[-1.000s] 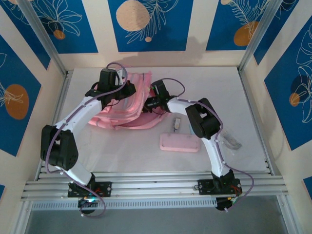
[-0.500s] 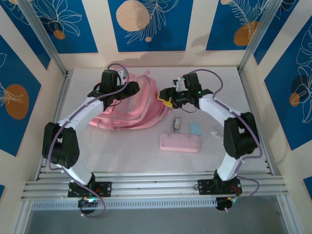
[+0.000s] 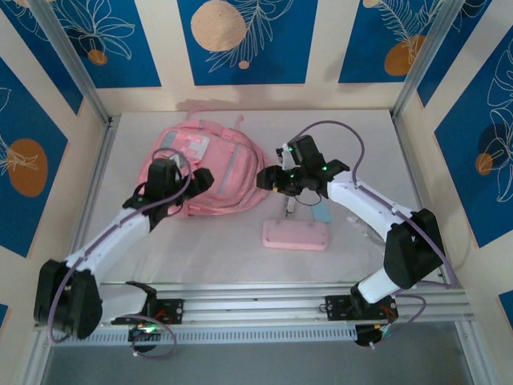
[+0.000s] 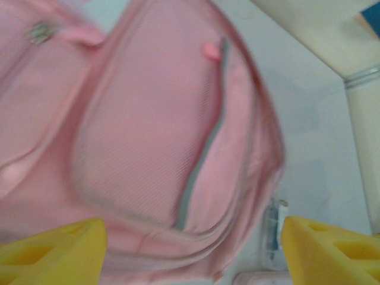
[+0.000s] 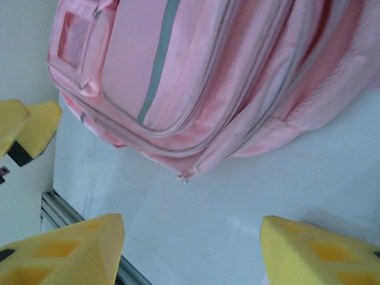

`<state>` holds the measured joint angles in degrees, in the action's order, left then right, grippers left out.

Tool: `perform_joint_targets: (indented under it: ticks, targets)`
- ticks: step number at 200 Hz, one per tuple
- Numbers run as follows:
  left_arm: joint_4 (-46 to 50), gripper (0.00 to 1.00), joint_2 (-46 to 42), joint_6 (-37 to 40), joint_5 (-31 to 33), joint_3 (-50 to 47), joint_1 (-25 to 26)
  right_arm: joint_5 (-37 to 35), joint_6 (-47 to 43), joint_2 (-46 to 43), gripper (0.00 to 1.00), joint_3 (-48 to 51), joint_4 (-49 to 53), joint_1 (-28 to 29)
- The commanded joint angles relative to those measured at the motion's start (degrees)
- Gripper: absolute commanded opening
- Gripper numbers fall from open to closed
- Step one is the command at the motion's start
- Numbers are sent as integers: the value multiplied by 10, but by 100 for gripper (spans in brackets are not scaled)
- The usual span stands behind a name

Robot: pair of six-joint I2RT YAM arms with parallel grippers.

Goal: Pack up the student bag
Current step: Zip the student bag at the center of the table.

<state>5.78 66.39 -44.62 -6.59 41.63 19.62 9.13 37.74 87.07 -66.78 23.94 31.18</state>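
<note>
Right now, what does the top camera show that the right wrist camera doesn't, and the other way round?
Top view: the small flat pink rectangular pencil case, and a small pale blue flat item near it. Right wrist view: a small metal zip pull, seen close. Both: the large soft pink fabric backpack lying on the white table, and the right end effector, open and empty.

The student bag (image 4: 154,148) is blurred in the left wrist view, its edges cut off.

A flat pink pencil case (image 3: 295,235) lies on the white table (image 3: 216,241), a small pale-blue item (image 3: 322,213) just beyond it.
</note>
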Motion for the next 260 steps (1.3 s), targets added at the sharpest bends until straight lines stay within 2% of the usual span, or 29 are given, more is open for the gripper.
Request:
perform_joint_targets:
  ticks: [1,29,61,97,117,132,148,163,180,186,208,226,260]
  targets:
    - [6,77,-58,-76,89,-81,-4,-28,7,4,62,17,-34,22]
    - [-44,76,-109,-160,141,-178,-4,-73,2,12,63,23,-57,63]
    - [-122,75,-95,-210,179,-235,-4,-78,17,20,62,33,-76,87]
    - [-247,73,-11,-214,219,-254,-5,-71,26,22,62,42,-89,101]
    - [-391,72,61,-171,192,-250,-5,-66,26,22,62,42,-91,106]
    - [-455,69,122,-165,168,-235,-5,-58,25,23,62,43,-96,110]
    - [-545,58,192,-177,136,-229,-5,-50,18,25,61,48,-109,118]
    - [-631,31,254,-195,107,-227,-5,-42,-4,28,56,59,-135,128]
    - [-686,6,288,-216,87,-222,-4,-39,-40,24,50,92,-202,148]
    - [-689,0,289,-220,82,-220,-2,-43,-52,23,50,106,-229,156]
    - [-626,0,248,-229,71,-205,-1,-39,-74,45,52,123,-284,164]
    - [-518,0,180,-217,70,-184,8,-26,-86,79,52,107,-298,166]
    - [-328,0,64,-193,66,-139,22,-28,-125,126,52,108,-406,170]
